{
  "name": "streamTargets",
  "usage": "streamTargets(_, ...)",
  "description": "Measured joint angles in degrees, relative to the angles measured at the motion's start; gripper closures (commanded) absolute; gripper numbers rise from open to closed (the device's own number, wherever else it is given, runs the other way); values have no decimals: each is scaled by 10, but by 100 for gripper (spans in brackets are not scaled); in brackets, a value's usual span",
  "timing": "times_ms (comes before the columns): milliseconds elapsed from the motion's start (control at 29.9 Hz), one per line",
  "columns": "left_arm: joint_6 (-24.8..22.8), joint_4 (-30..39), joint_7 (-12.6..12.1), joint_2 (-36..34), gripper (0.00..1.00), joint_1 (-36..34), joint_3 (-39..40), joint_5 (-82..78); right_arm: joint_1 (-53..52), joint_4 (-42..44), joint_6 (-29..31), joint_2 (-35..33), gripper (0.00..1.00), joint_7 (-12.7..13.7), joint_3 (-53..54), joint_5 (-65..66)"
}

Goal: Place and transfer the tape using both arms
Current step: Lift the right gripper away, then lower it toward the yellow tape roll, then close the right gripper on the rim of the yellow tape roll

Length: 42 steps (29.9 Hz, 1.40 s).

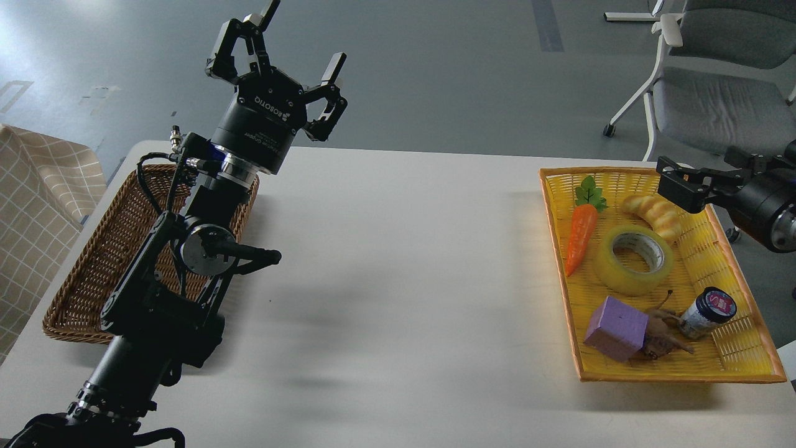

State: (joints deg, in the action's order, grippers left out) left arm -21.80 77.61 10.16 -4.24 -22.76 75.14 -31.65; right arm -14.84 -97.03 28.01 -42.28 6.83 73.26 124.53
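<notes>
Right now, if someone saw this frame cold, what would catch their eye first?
The bright yellow woven plastic tray at the table's right, holding a translucent yellow tape roll, an orange toy carrot and a purple block. Next, the black left gripper raised open, empty, beyond the table's far edge, with a brown wicker basket under that arm. The right gripper hovers over the tray's far right corner.

tape point(635, 260) translucent yellow; tray point(678, 372) yellow; carrot point(581, 239) orange; block point(615, 328) purple
</notes>
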Motion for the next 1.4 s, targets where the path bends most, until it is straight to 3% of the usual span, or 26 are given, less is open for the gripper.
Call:
streamTargets(134,-1,0,0,-1,2,2,0,0,-3,10,0,25,1,-4,-7,5)
streamTargets(468,-4,0,1,-2,2,11,0,0,38,33,0,186,1,6,7,5)
streamTargets(1405,-6,1,2,-3,2,19,0,0,54,131,0,199,2,7,29,5)
